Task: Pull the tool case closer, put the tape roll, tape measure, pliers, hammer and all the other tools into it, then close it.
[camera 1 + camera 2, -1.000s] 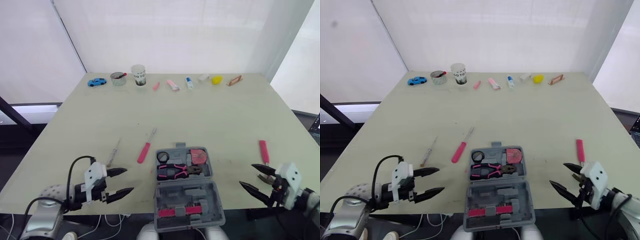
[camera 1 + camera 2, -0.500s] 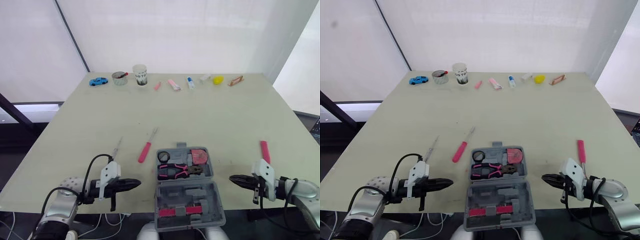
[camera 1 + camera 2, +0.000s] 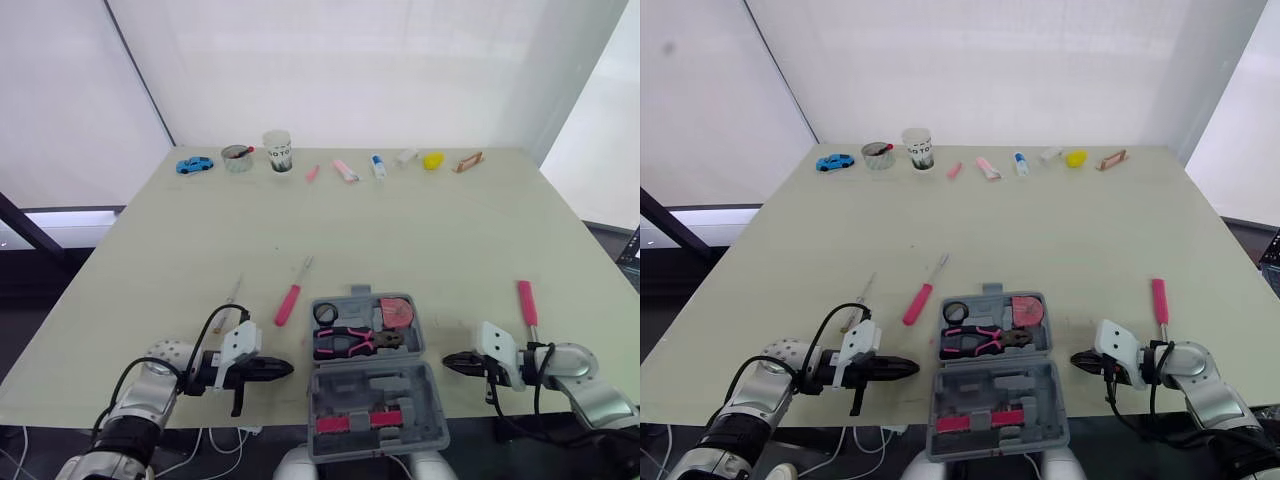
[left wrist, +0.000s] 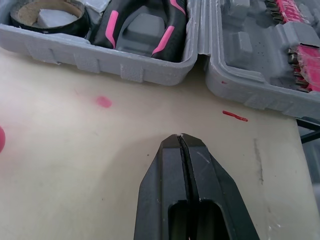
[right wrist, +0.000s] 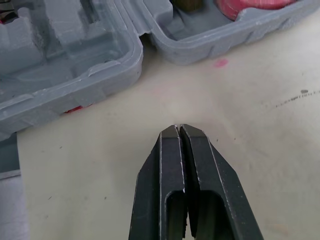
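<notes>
Open tabletop flanking tool case

A pale beige counter is seen across the middle, faintly scuffed; behind it a white wall is brightly and evenly lit; a thin dark pole is set slanting across its left part; dark floor is seen at the left, crossed by a bright strip; another white panel is angled away at the right.

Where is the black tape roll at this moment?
In the left eye view, the tape roll lies inside the open tool case, in its far left corner, right beside the pink-handled pliers.
</notes>
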`<state>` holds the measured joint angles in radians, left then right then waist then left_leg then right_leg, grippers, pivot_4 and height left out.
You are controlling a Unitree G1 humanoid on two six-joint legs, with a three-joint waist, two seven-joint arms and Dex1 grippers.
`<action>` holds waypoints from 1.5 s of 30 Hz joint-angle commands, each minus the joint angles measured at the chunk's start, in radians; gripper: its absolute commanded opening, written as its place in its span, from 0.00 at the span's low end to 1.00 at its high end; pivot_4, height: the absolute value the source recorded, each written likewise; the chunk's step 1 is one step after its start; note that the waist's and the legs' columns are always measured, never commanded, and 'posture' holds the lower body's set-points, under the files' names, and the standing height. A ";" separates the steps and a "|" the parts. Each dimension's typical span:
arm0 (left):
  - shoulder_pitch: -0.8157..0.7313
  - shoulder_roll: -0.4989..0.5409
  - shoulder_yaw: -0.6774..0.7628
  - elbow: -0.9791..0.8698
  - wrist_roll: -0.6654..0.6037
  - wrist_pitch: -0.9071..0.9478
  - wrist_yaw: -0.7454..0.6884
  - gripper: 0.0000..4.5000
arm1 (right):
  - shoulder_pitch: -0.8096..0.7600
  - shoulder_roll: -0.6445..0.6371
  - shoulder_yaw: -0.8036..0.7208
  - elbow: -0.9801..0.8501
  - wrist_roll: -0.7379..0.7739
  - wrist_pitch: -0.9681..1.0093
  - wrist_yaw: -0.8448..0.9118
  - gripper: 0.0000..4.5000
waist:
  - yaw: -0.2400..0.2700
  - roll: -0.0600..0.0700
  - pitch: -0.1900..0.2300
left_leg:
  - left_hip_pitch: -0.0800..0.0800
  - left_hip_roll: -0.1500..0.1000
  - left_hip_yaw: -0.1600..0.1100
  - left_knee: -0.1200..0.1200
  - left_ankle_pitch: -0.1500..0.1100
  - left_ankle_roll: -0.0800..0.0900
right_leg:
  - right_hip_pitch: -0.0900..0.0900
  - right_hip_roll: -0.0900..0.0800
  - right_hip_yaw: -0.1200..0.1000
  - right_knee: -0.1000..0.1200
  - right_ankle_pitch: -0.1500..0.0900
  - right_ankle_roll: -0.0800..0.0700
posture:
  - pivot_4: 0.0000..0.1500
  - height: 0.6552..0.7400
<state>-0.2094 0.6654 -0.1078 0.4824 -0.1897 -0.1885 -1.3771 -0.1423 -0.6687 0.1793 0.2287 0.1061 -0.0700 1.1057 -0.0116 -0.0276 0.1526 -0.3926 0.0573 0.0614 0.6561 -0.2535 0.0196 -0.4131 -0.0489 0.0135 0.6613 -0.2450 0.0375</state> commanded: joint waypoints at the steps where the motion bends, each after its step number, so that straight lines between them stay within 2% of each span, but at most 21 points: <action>1: 0.012 -0.013 -0.020 0.008 0.018 -0.006 0.006 0.00 | -0.020 0.022 0.027 0.014 -0.023 -0.028 0.002 0.02 | 0.000 0.000 0.000 | 0.000 0.000 0.000 0.000 0.000 0.000 | 0.000 0.000 0.000 0.000 0.000 0.000 | 1.00 1.00; 23: -0.085 -0.068 -0.102 0.073 0.068 0.014 -0.041 0.00 | -0.018 0.074 0.089 0.008 -0.066 -0.063 0.010 0.02 | 0.002 0.003 -0.003 | 0.001 0.000 0.000 0.003 0.000 0.000 | 0.002 0.000 0.000 0.001 0.000 0.000 | 1.00 1.00; 45: -0.204 -0.167 -0.124 0.205 0.101 -0.018 -0.056 0.00 | -0.006 0.077 0.075 -0.009 -0.074 -0.060 -0.006 0.02 | 0.011 0.006 -0.007 | -0.002 -0.001 -0.002 0.013 0.000 0.000 | 0.004 0.000 0.002 0.001 0.001 0.001 | 1.00 1.00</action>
<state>-0.4024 0.5218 -0.2046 0.6659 -0.1186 -0.2040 -1.4478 -0.1600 -0.5943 0.2344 0.2369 0.0365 -0.1332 1.0971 -0.0007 -0.0214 0.1458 -0.3946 0.0559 0.0596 0.6693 -0.2535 0.0198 -0.4087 -0.0487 0.0156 0.6627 -0.2439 0.0390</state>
